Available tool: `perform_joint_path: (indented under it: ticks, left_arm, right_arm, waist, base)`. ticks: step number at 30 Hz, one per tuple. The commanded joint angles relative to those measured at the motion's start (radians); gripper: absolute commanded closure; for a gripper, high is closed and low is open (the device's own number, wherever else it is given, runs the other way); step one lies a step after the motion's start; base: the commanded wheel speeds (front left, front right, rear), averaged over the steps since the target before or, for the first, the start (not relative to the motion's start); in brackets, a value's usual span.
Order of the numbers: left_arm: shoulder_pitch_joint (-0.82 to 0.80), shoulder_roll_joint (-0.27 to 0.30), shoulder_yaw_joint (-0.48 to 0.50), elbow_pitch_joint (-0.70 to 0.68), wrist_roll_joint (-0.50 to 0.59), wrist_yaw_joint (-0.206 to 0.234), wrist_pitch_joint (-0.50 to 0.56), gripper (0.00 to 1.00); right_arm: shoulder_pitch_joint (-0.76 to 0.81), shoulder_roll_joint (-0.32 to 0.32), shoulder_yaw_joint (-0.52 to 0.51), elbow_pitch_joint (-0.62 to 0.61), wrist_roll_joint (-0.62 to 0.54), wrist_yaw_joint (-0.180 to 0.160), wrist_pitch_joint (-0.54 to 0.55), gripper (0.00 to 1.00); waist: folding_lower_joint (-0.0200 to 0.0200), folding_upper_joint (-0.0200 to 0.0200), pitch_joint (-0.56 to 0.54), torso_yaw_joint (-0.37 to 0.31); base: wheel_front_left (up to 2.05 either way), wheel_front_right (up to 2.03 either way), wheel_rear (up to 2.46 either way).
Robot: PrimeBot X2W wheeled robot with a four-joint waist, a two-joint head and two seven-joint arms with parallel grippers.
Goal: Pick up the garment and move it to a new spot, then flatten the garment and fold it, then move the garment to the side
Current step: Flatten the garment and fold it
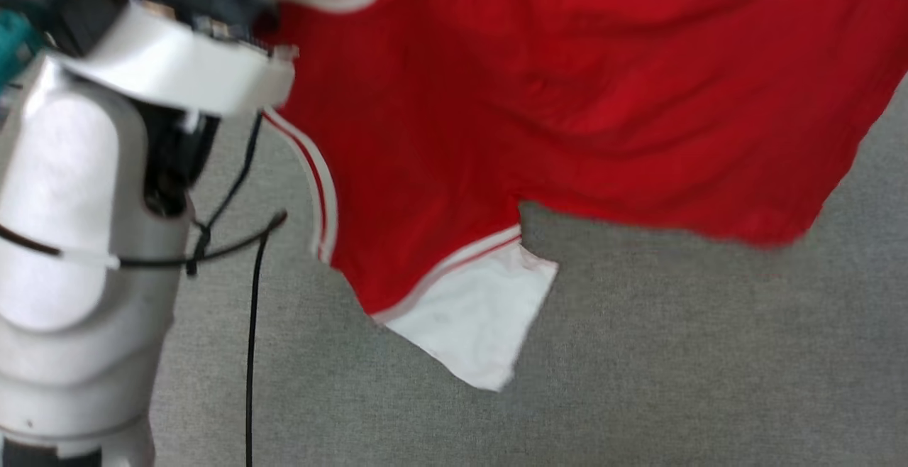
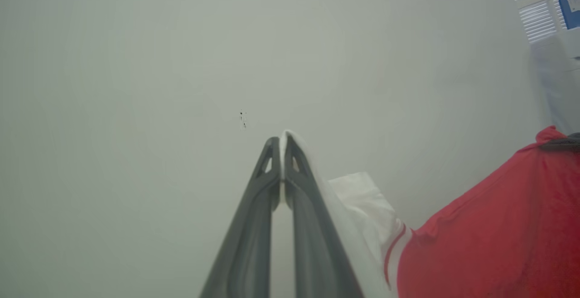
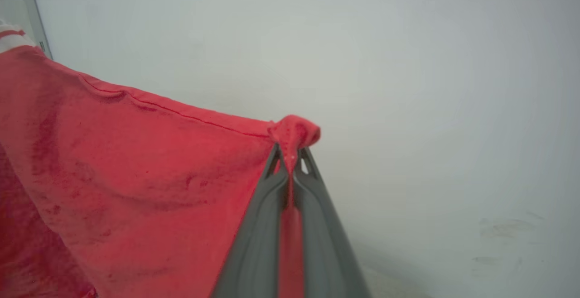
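Observation:
The garment (image 1: 553, 98), a red shirt with white sleeves and striped trim, hangs spread in the air above the grey surface, its plain red side toward the head camera. One white sleeve (image 1: 475, 318) dangles at the bottom. In the left wrist view my left gripper (image 2: 281, 140) is shut on a white sleeve edge, with the garment's red cloth (image 2: 489, 239) trailing to the right. In the right wrist view my right gripper (image 3: 290, 153) is shut on a bunched red hem corner, and the garment's cloth (image 3: 127, 171) stretches away to the left.
A grey carpet-like surface (image 1: 674, 353) lies below the hanging shirt. My pale left forearm (image 1: 85, 190) fills the head view's left side, with black cables (image 1: 252, 311) hanging beside it. A pale wall (image 3: 408, 85) stands behind both grippers.

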State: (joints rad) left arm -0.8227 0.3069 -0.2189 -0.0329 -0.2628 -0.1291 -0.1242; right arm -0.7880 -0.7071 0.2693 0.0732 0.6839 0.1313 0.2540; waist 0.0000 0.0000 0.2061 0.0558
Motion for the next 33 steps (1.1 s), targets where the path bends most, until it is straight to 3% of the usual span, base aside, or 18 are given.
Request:
perform_joint_path:
  ticks: [1,9,21,27,33]
  left_arm:
    - [-0.078,0.010,-0.013,0.020,-0.016,0.000,0.007,1.00]
    - [-0.444,0.058,-0.075,0.159,-0.068,0.000,0.038,1.00]
    - [-0.907,0.125,-0.180,0.464,-0.143,0.000,-0.018,1.00]
    - [-1.032,0.139,-0.231,0.575,-0.173,0.000,-0.057,1.00]
    - [-1.054,0.139,-0.289,0.653,-0.217,0.000,-0.085,1.00]
  right_arm:
    - [-0.059,0.011,-0.025,0.000,-0.018,-0.001,0.010,1.00]
    - [-0.357,0.072,-0.060,0.079,-0.098,-0.001,0.044,1.00]
    - [-0.823,0.169,0.023,0.341,-0.215,-0.001,-0.025,1.00]
    - [-0.979,0.195,0.070,0.486,-0.239,-0.001,-0.092,1.00]
    - [-1.030,0.216,0.127,0.596,-0.223,-0.001,-0.137,1.00]
  waist:
    - [0.0000,0.0000,0.063,-0.001]
    - [0.0000,0.0000,0.216,-0.019]
    - [0.0000,0.0000,0.337,-0.040]
    - [0.0000,0.0000,0.373,-0.034]
    - [0.0000,0.0000,0.421,-0.029]
  base:
    - [0.00,0.00,0.00]
    - [0.00,0.00,0.00]
    - [0.00,0.00,0.00]
    - [0.00,0.00,0.00]
    - [0.00,0.00,0.00]
